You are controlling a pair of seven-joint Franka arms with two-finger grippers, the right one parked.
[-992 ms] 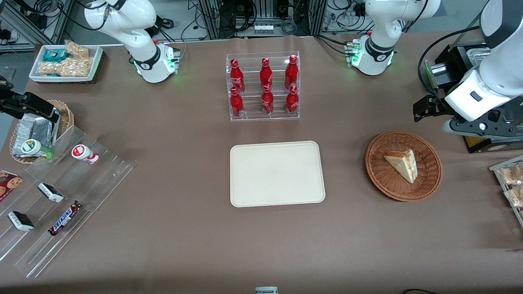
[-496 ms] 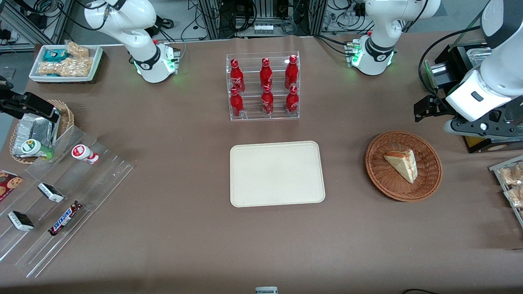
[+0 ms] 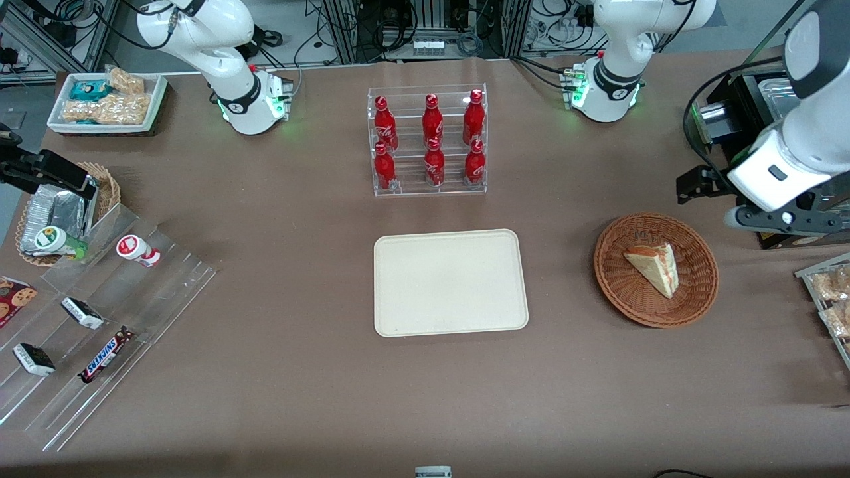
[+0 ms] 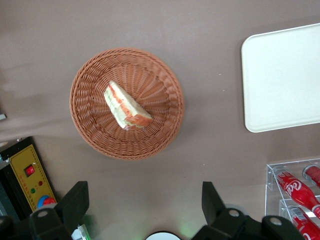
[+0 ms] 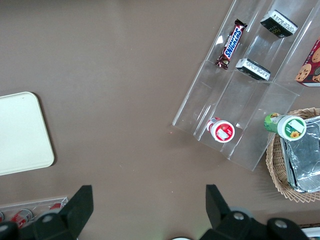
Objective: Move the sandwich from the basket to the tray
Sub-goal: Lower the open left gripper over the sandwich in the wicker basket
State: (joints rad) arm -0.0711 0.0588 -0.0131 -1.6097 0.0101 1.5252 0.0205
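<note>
1. Since a second ago only your working arm has shifted, drifting slightly toward its own end of the counter point(image 3: 265, 411); the sandwich point(image 3: 654, 267), basket point(image 3: 611, 279) and tray point(image 3: 451, 282) have not moved.
2. Your sandwich lies on its side in the middle of the round wicker basket, a pale bread wedge with its orange-red filling showing along the cut edge.
3. Expect it to be light and soft: the bread will likely squash under a hard pinch, and the layers could slide apart if you catch only one slice.
4. Take hold across the two flat bread faces near the thick end of the wedge, not at the thin point, and close gently.
5. Your hand point(image 4: 145, 205) hangs above the counter beside the basket, farther from the front camera than the sandwich, touching nothing; its fingers point(image 4: 75, 200) stand wide apart and carry nothing.
6. The tray sits bare at mid-counter, well apart from the basket, nearer the front camera than the rack of red bottles point(image 3: 428, 139).
</note>
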